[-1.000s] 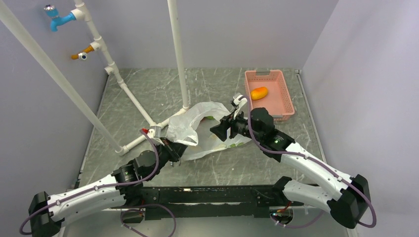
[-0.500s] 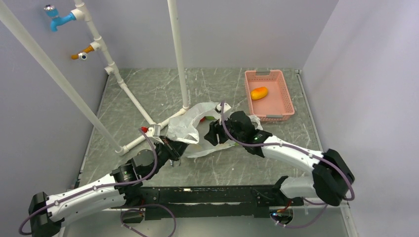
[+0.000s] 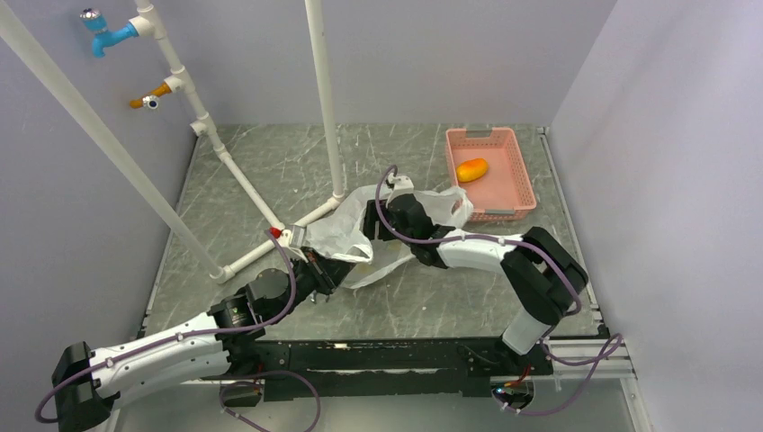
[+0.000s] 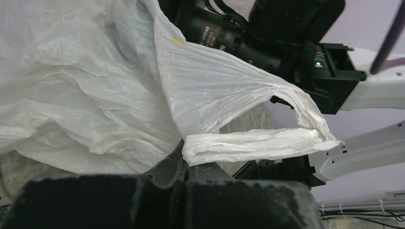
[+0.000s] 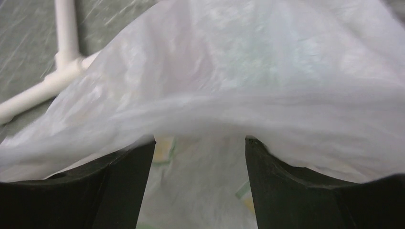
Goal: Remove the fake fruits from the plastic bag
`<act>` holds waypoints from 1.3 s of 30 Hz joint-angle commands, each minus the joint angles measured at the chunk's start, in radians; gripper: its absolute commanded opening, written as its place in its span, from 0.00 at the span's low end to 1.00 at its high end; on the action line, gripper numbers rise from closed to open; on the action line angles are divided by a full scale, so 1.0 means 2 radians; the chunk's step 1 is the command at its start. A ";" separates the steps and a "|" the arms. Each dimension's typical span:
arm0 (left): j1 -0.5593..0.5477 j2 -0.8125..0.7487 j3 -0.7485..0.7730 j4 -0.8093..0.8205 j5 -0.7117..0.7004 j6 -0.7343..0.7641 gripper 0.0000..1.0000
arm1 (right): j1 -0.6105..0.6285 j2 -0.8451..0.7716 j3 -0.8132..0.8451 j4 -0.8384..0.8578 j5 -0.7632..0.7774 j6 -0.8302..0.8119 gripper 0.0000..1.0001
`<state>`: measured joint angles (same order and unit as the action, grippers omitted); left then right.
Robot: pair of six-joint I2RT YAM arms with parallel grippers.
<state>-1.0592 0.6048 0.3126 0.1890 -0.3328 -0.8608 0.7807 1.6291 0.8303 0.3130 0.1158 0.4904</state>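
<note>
The plastic bag lies crumpled, and at its near-left edge the left gripper pinches a handle loop. The right gripper, above the bag a second ago, has pushed into its mouth, fingers apart and holding nothing. Right of the bag, the mango sits in the pink basket. The other fruits are hidden, probably inside.

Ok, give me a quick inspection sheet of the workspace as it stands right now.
Surface: marbled grey-green table.
Job's things: plastic bag crumpled at centre; mango lying in the pink basket; no other fruit in view.
Clutter: nothing seen.
Grippers: left gripper shut on the bag's handle loop; right gripper open, under the bag's film.
Cables: purple cables run along both arms; no snag seen.
Surroundings: white pipe frame with a blue tap and an orange tap; plain walls.
</note>
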 commanded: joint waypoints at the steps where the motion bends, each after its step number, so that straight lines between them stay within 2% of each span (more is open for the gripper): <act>1: -0.002 0.002 0.033 0.019 0.024 0.009 0.00 | -0.002 0.030 0.038 0.052 0.078 -0.014 0.73; 7: -0.002 0.009 0.043 0.016 0.036 0.018 0.00 | -0.013 0.060 0.061 0.053 0.096 -0.016 0.75; 13: -0.002 0.000 0.032 -0.001 0.029 0.006 0.00 | -0.003 0.085 0.078 0.101 -0.077 -0.062 0.78; 17: -0.002 -0.017 0.022 -0.048 -0.006 -0.019 0.00 | 0.017 0.099 0.075 0.121 -0.087 -0.057 0.80; 19: -0.002 -0.024 0.020 -0.074 -0.018 -0.028 0.00 | 0.027 0.107 0.077 0.123 -0.083 -0.053 0.81; 21: -0.002 -0.032 0.017 -0.093 -0.032 -0.040 0.00 | 0.039 0.118 0.085 0.123 -0.071 -0.061 0.90; 23: -0.002 -0.041 0.013 -0.127 -0.046 -0.056 0.00 | 0.048 0.129 0.091 0.129 -0.065 -0.074 0.91; 27: -0.002 -0.075 -0.004 -0.160 -0.071 -0.073 0.00 | 0.052 0.142 0.104 0.122 -0.059 -0.063 0.91; 33: -0.002 -0.124 -0.035 -0.199 -0.101 -0.104 0.00 | 0.053 0.180 0.148 0.110 0.000 -0.002 0.89; 36: -0.002 -0.131 -0.039 -0.200 -0.100 -0.107 0.00 | 0.052 0.199 0.179 0.092 0.023 0.024 0.80; 39: -0.002 -0.129 -0.031 -0.214 -0.101 -0.106 0.00 | 0.053 0.212 0.206 0.037 0.084 0.068 0.81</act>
<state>-1.0592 0.3538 0.2359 -0.2066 -0.5068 -1.0527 0.8871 2.0300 1.1534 0.4583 0.1253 0.5007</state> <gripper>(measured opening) 0.013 0.801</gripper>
